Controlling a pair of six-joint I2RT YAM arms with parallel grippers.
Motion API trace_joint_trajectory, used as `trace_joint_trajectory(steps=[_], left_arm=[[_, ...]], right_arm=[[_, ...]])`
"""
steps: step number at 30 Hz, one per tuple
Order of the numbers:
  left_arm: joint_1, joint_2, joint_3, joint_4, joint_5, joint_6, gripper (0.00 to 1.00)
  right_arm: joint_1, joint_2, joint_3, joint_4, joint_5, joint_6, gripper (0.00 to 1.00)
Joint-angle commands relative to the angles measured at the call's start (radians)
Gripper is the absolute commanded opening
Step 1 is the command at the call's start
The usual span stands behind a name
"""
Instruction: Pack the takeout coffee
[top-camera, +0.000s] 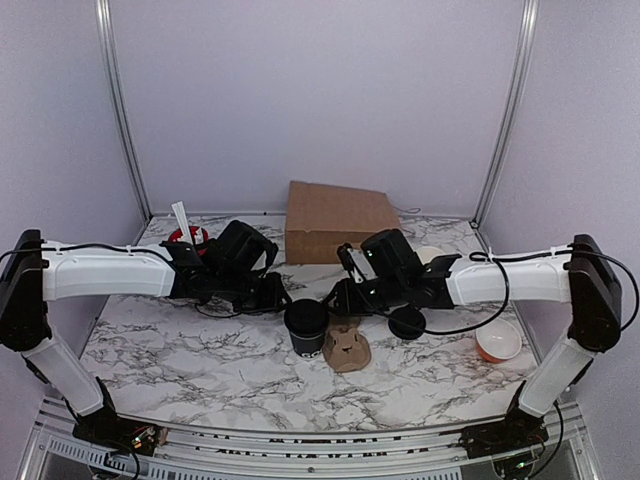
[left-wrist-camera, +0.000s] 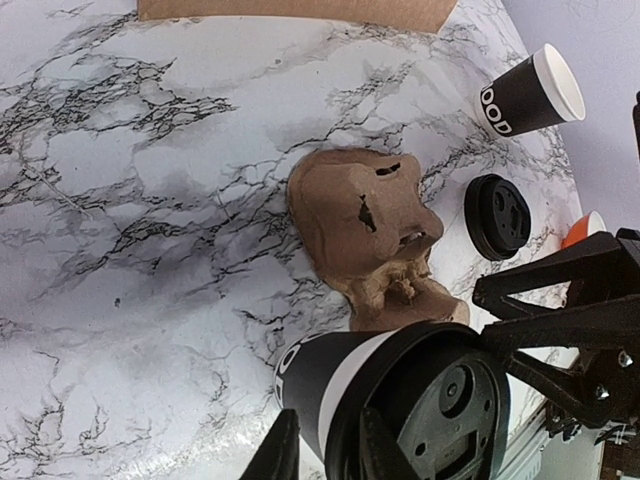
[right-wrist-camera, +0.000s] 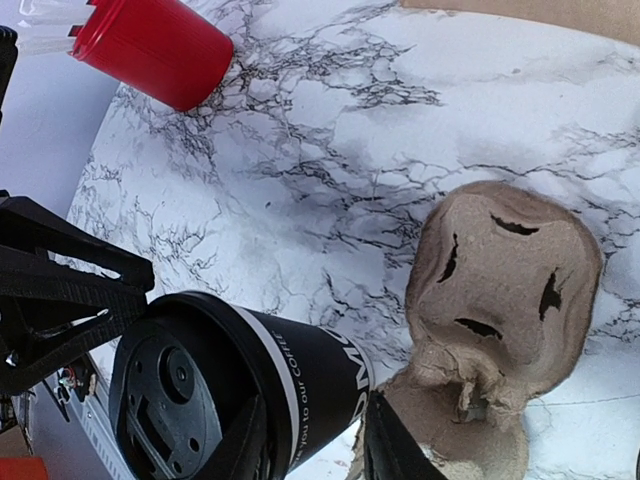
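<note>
The takeout coffee (top-camera: 305, 328), a black paper cup with white print and a black lid, stands upright on the marble table just left of a brown pulp cup carrier (top-camera: 347, 350). My left gripper (top-camera: 275, 297) reaches it from the left and my right gripper (top-camera: 340, 295) from the right. In the left wrist view the left gripper (left-wrist-camera: 325, 455) is shut on the cup (left-wrist-camera: 330, 385) at its rim, one finger on the lid, one outside the wall. The right gripper (right-wrist-camera: 318, 445) is opening at the cup's rim. The carrier (left-wrist-camera: 365, 215) (right-wrist-camera: 510, 275) lies empty beside it.
A loose black lid (top-camera: 406, 322) lies right of the carrier, with a lidless black cup (left-wrist-camera: 525, 95) behind it. A cardboard box (top-camera: 335, 220) stands at the back centre. A red cup (top-camera: 188, 238) with straws is back left, an orange bowl (top-camera: 497, 342) at the right.
</note>
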Motion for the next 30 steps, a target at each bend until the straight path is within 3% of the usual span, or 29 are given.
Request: trace_joint_trajectory(steps=[1,15,25,30], left_arm=[[-0.001,-0.053,-0.02,-0.028,-0.015,0.01,0.21],[0.015,-0.108,-0.059,-0.041,-0.026,0.015,0.21],[0.018,-0.126,-0.054,-0.059,0.0,0.048,0.22],[0.027,-0.148,-0.075,-0.057,0.027,0.047,0.25]], right_arm=[[0.023,0.036,0.062,-0.03,-0.021,-0.019,0.32],[0.047,0.105,0.167,-0.081,-0.02,-0.05,0.39],[0.023,0.004,0.119,-0.096,0.039,-0.062,0.61],[0.042,-0.019,0.107,-0.1,0.025,-0.073,0.66]])
